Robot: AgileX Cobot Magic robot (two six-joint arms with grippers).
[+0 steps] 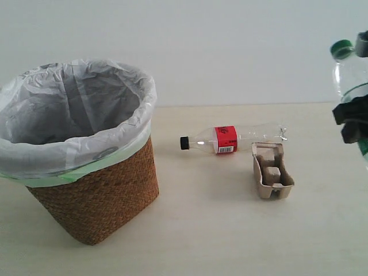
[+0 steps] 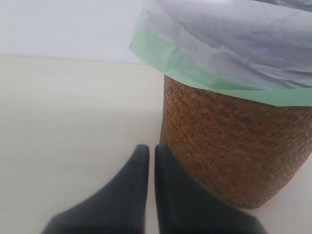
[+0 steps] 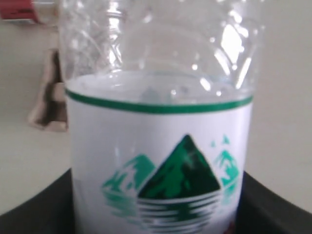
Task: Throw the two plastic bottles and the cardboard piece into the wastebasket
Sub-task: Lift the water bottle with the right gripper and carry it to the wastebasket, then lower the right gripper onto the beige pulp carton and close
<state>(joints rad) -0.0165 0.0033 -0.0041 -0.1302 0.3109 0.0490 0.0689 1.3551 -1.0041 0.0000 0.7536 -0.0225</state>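
The wide green-capped bottle hangs in the air at the far right, my right gripper shut on it. Its green-white label fills the right wrist view between the black fingers. The slim bottle with black cap and red label lies on its side mid-table. Just in front of it sits the grey-brown cardboard piece. The wicker wastebasket with its white bag stands at the left. My left gripper is shut and empty, raised and held back from the wastebasket.
The pale table ends at a white wall behind. The cardboard piece and a bit of the slim bottle's red label show behind the held bottle in the right wrist view.
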